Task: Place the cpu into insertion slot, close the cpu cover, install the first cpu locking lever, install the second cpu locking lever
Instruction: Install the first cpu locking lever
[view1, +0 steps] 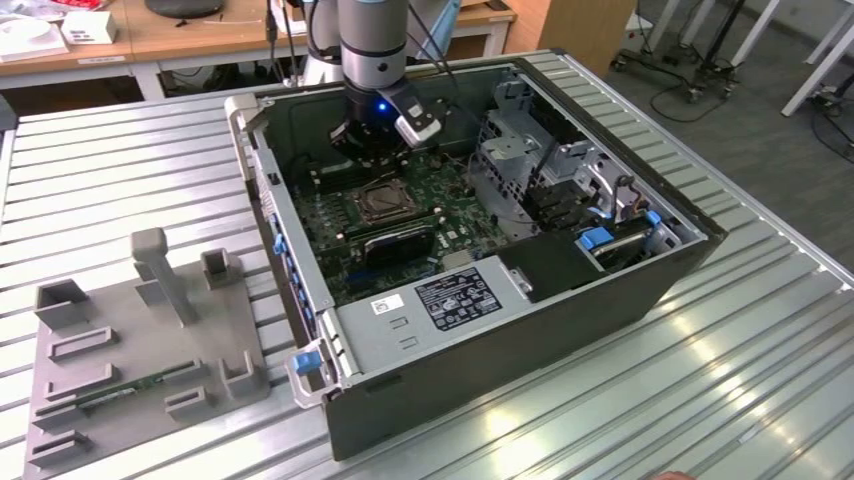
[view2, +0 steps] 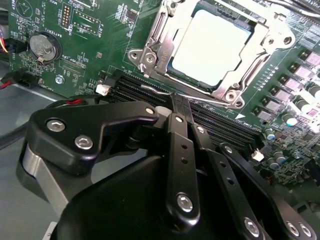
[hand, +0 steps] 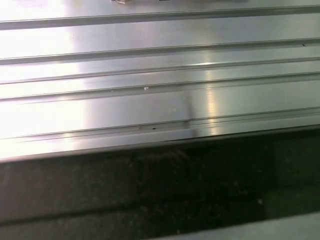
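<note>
The cpu (view2: 210, 45) lies flat in the insertion slot (view2: 171, 64), its pale metal top showing through the window of the cpu cover (view2: 152, 47), which lies down over it in the second wrist view. I judge the chip to be light, rigid and smooth on top, so a poor pinch would slip, and its underside is fragile. With the frame over it there is no edge left for me to grip, and I would not press on it. The cover looks like thin, stiff sheet metal that pivots at one side, best pushed on its rim and not across the window. A thin wire locking lever (view2: 200, 98) runs along the near edge of the frame; I expect it to be springy and to fight back under load, so it should be taken near its free end. The gripper (view2: 172, 100) has its fingers drawn together with nothing visibly between them, and the tips sit right at that lever, between the frame and the long black memory slots (view2: 135, 92). I cannot tell whether they touch the wire. In the exterior view the gripper (view1: 378, 150) hangs low inside the open computer case (view1: 534, 330), over the green board (view1: 454, 215).
</note>
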